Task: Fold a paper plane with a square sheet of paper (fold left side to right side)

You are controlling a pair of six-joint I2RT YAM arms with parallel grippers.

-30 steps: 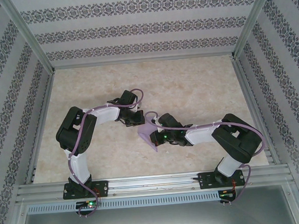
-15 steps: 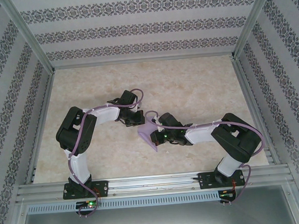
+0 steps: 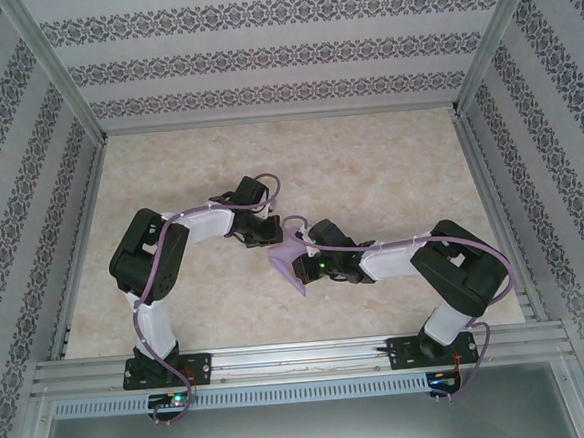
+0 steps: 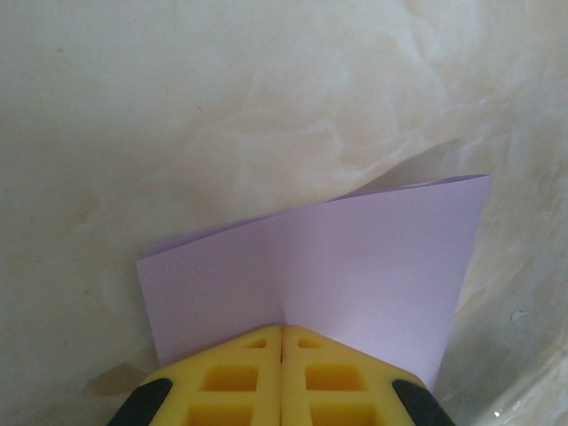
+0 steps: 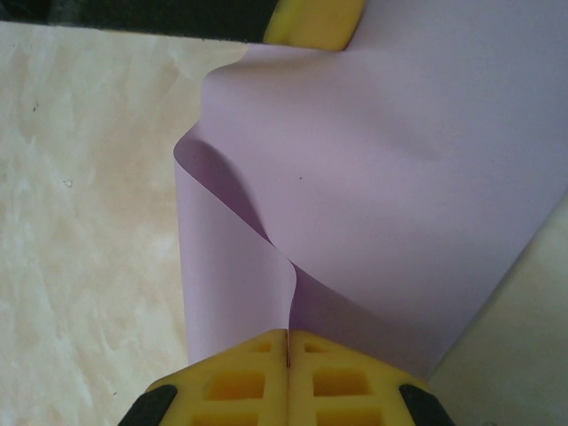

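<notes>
While my left tool point(image 4: 282, 330) and right tool point(image 5: 288, 335) are each clamped on the square sheet of paper point(image 5: 399, 177), which bows loosely between them over the tabletop point(image 4: 177, 106), I judge the first fold uncreased and every later fold left to make.

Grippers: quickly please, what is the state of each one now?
Left gripper: shut on the square sheet of paper.
Right gripper: shut on the same sheet.
</notes>
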